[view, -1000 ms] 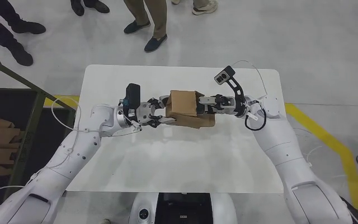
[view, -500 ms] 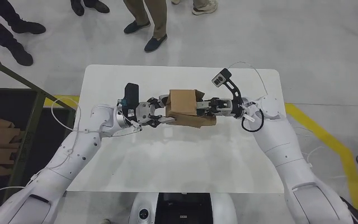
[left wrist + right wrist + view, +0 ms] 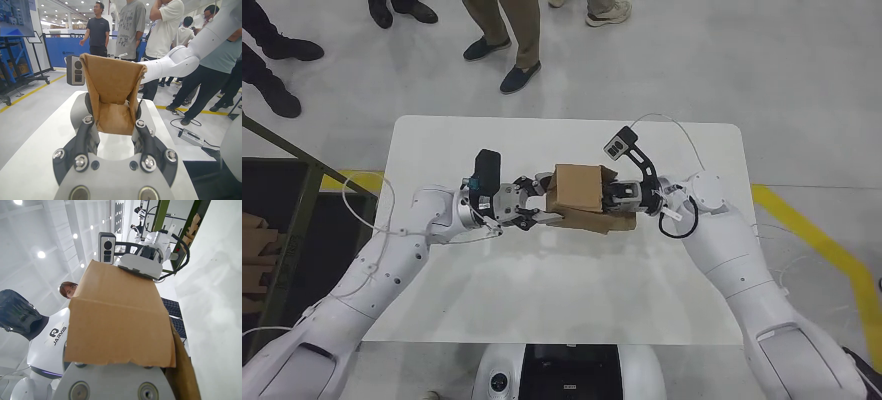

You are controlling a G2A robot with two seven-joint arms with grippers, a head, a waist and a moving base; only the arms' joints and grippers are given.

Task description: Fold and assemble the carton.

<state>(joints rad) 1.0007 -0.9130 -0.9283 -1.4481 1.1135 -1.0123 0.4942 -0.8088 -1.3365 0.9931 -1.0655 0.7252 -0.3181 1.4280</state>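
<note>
Carton: the carton (image 3: 577,190) is held over the middle of the table (image 3: 542,290), bridged between the two grippers.
Left gripper: the left gripper (image 3: 113,106) is closed on one end, with the folded side panels pinched between its jaws, probably so that the crease is kept tight.
Right gripper: the right gripper (image 3: 620,200) is set against the opposite end, seemingly as a brace. Whether it grips cannot be told, as it is covered by cardboard.
Loose flap: a flap (image 3: 602,220) is spread below the body on the right side, judged not yet tucked.
Surroundings: a green rack (image 3: 282,200) with stacked cardboard (image 3: 254,240) is seen beside the table, well apart.
Obstruction: access to either end is limited by the arms themselves.
</note>
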